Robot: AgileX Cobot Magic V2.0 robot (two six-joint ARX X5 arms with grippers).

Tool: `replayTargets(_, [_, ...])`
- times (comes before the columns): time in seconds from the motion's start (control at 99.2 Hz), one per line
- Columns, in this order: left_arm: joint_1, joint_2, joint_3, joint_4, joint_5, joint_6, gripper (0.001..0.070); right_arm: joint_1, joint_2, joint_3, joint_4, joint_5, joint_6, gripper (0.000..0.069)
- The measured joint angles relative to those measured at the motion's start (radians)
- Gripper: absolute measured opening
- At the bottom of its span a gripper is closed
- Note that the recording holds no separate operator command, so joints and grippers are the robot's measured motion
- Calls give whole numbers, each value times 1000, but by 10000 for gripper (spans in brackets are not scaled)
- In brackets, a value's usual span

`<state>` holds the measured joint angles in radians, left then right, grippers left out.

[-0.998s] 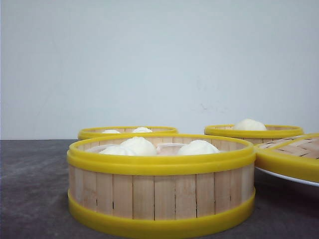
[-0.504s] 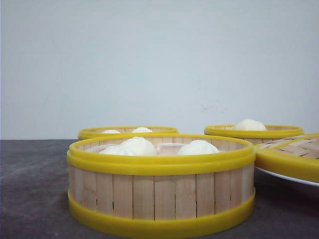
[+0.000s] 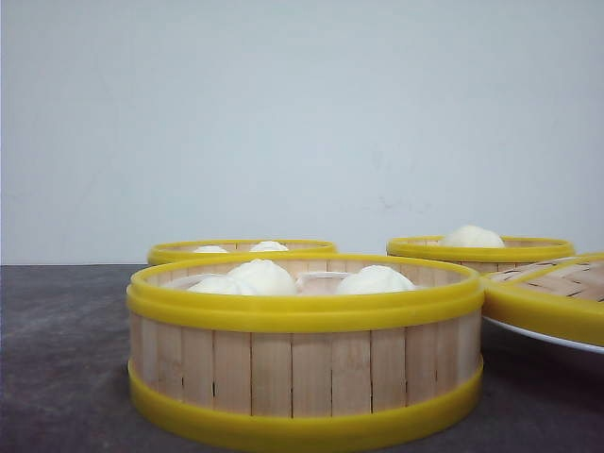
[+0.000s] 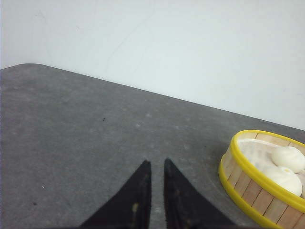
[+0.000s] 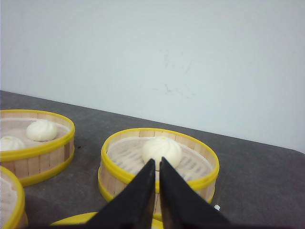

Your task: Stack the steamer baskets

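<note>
Three steamer baskets stand on the dark table. The nearest basket [image 3: 302, 368] holds three white buns. Behind it on the left is a second basket [image 3: 241, 250], and at the back right a third basket [image 3: 481, 251] with one bun. My right gripper [image 5: 157, 161] hovers in front of the one-bun basket [image 5: 113, 180], fingers almost together and empty. The two-bun basket [image 5: 35, 145] lies off to its side. My left gripper [image 4: 157, 162] is also shut and empty above bare table, with a basket [image 4: 248, 188] off to one side of it.
A flat woven lid with a yellow rim [image 3: 552, 302] rests on a white plate [image 3: 543, 335] at the right, close to the nearest basket. Its rim [image 5: 76, 220] shows just under my right fingers. A pale wall stands behind the table.
</note>
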<state>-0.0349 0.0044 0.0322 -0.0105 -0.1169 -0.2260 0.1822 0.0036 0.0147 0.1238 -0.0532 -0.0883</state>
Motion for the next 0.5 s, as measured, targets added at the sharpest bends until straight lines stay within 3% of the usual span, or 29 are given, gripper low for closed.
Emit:
replayTargets(0.292, [0, 0, 0, -1, 0, 0, 24, 0, 0, 0, 20, 0, 2, 11])
replayTargets(0.504, [0, 0, 0, 0, 6, -14, 24, 0, 0, 0, 95, 0, 115, 11])
